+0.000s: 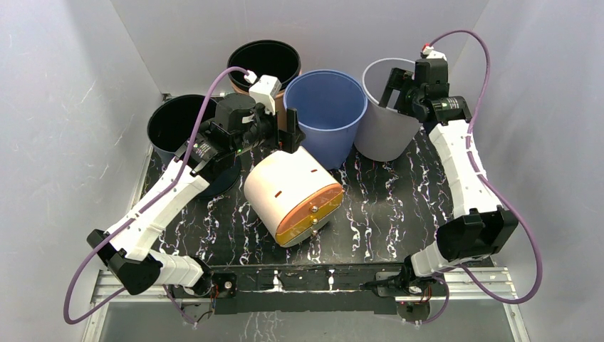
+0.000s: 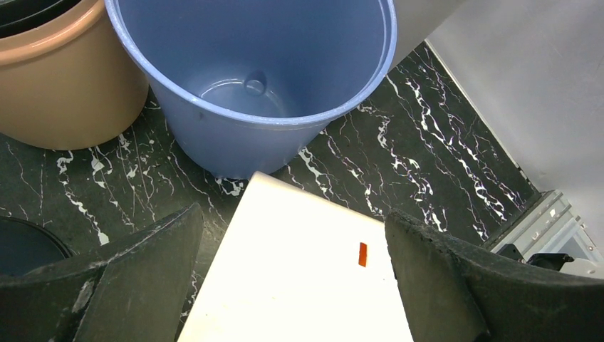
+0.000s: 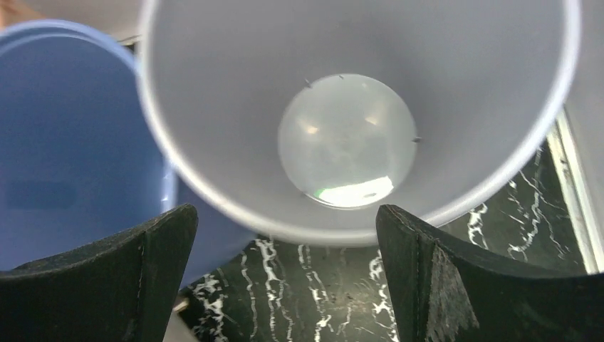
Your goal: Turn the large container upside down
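Observation:
The large container [image 1: 285,182] is a white drum with an orange end [image 1: 310,214]. It lies on its side in the middle of the black marble table [image 1: 399,206], orange end toward the arms. My left gripper [image 1: 290,135] hangs open over its far white end. In the left wrist view the white drum [image 2: 299,285] fills the gap between the two dark fingers [image 2: 142,271], and I see no contact. My right gripper [image 1: 396,89] is open above the near rim of the grey bucket [image 1: 381,132], nothing between its fingers [image 3: 114,278].
A blue bucket [image 1: 324,107] stands upright just behind the drum, almost touching it [image 2: 249,57]. A tan pot with a black inside [image 1: 263,60] sits behind it, a black pot [image 1: 171,125] under the left arm. White walls close in three sides.

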